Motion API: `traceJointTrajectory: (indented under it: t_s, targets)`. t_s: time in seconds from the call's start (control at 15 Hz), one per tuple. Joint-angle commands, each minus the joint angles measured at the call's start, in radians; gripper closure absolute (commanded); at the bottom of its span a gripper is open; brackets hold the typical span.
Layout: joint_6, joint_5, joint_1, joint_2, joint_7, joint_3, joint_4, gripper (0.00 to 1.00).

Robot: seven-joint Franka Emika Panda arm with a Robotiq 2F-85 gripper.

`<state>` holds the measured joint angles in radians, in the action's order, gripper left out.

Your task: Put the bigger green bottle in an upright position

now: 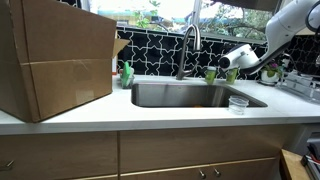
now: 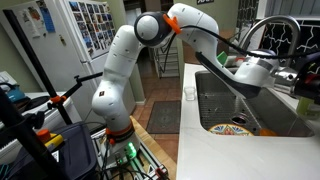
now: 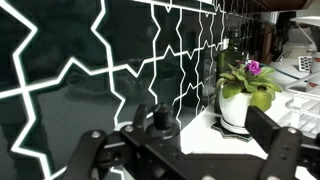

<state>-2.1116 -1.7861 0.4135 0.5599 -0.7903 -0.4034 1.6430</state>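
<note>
Wide open at the jaws of the gripper (image 3: 187, 150), gripping nothing. Just beside it, behind the sink (image 1: 170, 95) on the far right: bigger green bottle (image 1: 210, 74), small, lime-green, too tiny to tell if upright. Counted: one tap (image 1: 188, 45), one soap bottle (image 1: 127, 73), one flower pot (image 3: 237, 108), one clear cup (image 1: 238, 103), one box (image 1: 55, 55).

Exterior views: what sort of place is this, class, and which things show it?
Most likely a home kitchen: a steel sink with a tall faucet, set in a white countertop over wooden cabinets.

An exterior view faces the countertop (image 1: 200, 112) and sink (image 1: 175, 96) front-on. An exterior view looks along the same sink (image 2: 225, 100) from its end. The wrist view, just behind the end effector (image 3: 188, 148), looks closely at the tiled backsplash (image 3: 80, 60).
</note>
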Motion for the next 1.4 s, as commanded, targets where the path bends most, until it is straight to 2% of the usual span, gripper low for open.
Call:
traceJointTrajectory:
  t_s: [0.0,0.87,1.33]
  targets:
    - [-0.001,0.026,0.022,-0.064,-0.026,0.029,0.045,0.00]
    - [-0.039,0.178,0.045,-0.130,-0.046,0.061,0.038,0.00]
    - [-0.176,0.235,0.068,-0.183,-0.023,0.064,0.052,0.00]
